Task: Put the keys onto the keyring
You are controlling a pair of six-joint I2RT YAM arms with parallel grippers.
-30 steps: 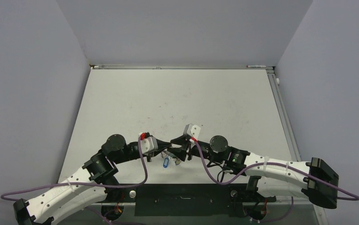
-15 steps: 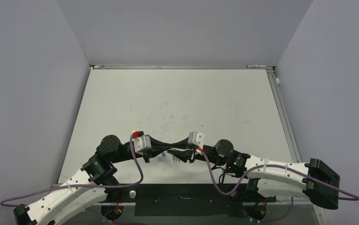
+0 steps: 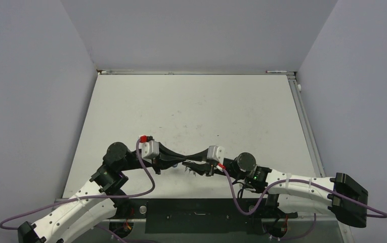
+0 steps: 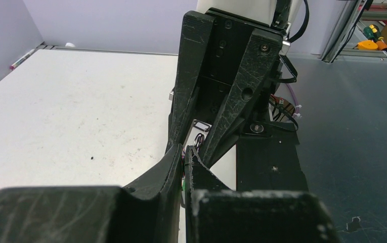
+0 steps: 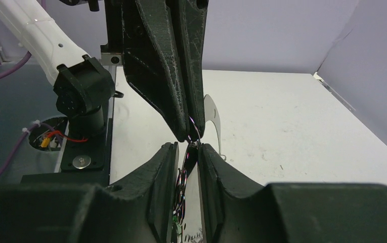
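The keyring (image 5: pixel 196 130), a thin wire loop, is pinched at the very tips of the left gripper (image 5: pixel 189 135), whose fingers are pressed together on it. Just below, the keys (image 5: pixel 182 188) sit bunched in the narrow gap of the right gripper (image 5: pixel 187 151), which is still part open and not yet clamped on them. One silver key blade (image 5: pixel 212 114) juts out beside the left fingers. Both grippers meet tip to tip over the near part of the table (image 3: pixel 191 111).
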